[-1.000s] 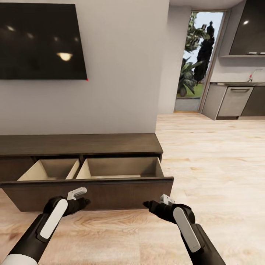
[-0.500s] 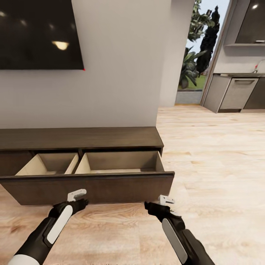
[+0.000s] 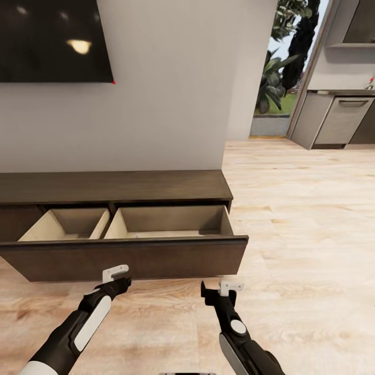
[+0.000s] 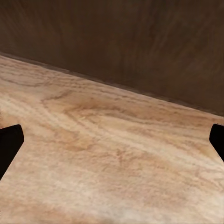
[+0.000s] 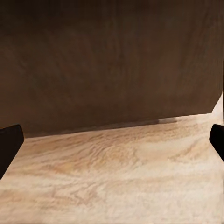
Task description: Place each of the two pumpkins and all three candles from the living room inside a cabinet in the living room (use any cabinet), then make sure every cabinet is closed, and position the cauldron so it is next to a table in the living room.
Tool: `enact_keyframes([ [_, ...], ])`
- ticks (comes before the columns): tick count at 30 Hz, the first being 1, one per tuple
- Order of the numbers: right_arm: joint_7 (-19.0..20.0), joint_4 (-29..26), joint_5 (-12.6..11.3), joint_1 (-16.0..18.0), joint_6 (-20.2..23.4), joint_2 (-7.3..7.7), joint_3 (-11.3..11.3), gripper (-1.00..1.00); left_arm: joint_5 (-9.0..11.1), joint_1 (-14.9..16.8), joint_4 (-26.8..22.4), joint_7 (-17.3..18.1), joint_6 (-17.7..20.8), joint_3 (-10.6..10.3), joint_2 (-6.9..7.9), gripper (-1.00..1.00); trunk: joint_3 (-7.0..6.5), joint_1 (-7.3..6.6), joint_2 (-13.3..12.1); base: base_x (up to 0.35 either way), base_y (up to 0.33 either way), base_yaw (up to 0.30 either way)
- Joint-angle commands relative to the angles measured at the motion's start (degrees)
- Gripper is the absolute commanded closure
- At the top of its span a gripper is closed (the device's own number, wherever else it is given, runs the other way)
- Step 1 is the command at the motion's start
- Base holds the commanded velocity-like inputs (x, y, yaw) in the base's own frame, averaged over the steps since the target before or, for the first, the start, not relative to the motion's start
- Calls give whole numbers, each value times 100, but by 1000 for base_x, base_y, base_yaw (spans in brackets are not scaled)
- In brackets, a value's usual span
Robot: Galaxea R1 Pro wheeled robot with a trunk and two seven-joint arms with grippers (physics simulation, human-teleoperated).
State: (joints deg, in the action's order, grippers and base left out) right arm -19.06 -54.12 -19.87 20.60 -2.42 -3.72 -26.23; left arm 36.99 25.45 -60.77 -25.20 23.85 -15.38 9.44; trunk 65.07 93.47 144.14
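The cabinet [image 3: 125, 187] is seen with its drawer pulled out. Left hand [image 3: 121, 284] and right hand [image 3: 213, 294] are spread wide, nothing held, at 6 o'clock of it.

left arm [image 3: 78, 328]: glossy black shell with a long white rounded panel along the forearm; white casing near the shoulder end.
left gripper [image 3: 119, 281]: black wrist and fingers, with a pale grey bracket-shaped block on top, nearest the cabinet [image 3: 120, 255] front.
right arm [image 3: 245, 349]: black shell, white elongated panel, and a round white disc near the wrist.
right gripper [image 3: 219, 294]: black fingers with a small light grey mount beside them.
fingertips [image 4: 9, 144]: matte black, blunt-ended, seen at both edges of each wrist view.
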Motion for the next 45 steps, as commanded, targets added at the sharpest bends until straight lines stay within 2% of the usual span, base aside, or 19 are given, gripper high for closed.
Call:
enact_keyframes([
  [1, -63, 11, -11, 5, -68, 3, -35, -100, 56, 4, -8, -53, -5, -26, 13, -100, 28, 1, 4, 0, 0, 0],
  [5, -174, 33, 56, 5, -278, 5, -53, -100, 53, 4, 24, -40, -118, -46, 20, -100, 116, 11, 9, 0, 0, 0],
  [8, -205, 41, 66, 5, -542, 10, -56, -100, 4, 1, 34, -33, -313, -150, 32, -100, 183, 19, 13, 0, 0, 0],
  [13, -219, 98, 65, 5, -747, 12, -57, -100, -248, -133, 28, -30, -641, -333, 42, -100, 227, 24, 16, 0, 0, 0],
  [16, -220, 167, 69, 5, -773, 8, -61, -100, -381, -292, 25, -22, -1205, -360, 51, -100, 227, 24, 16, 0, 0, 0],
  [17, -220, 174, 70, 5, -774, 7, -62, -100, -392, -326, 23, -20, -1325, -364, 52, -100, 227, 24, 16, 0, 0, 0],
  [20, -221, 193, 70, 5, -783, 7, -63, -100, -426, -527, -15, -14, -2010, -395, 55, -100, 227, 24, 16, 0, 0, 0],
  [23, -221, 199, 71, 5, -788, 5, -65, -100, -466, -609, 4, -16, -2341, -578, 51, -100, 227, 24, 16, 0, 0, 0],
  [25, -221, 200, 76, 5, -792, 4, -65, -100, -484, -626, -5, -22, -2414, -685, 48, -100, 227, 24, 16, 0, 0, 0],
  [29, -221, 200, 79, 7, -795, 10, -63, -100, -501, -636, 13, -33, -2456, -758, 28, -100, 227, 24, 16, 17, 0, 0],
  [45, -221, 209, 71, 5, -795, 3, -62, -100, -513, -638, 38, -38, -2454, -785, 29, -100, 227, 24, 16, 292, 0, 0],
])
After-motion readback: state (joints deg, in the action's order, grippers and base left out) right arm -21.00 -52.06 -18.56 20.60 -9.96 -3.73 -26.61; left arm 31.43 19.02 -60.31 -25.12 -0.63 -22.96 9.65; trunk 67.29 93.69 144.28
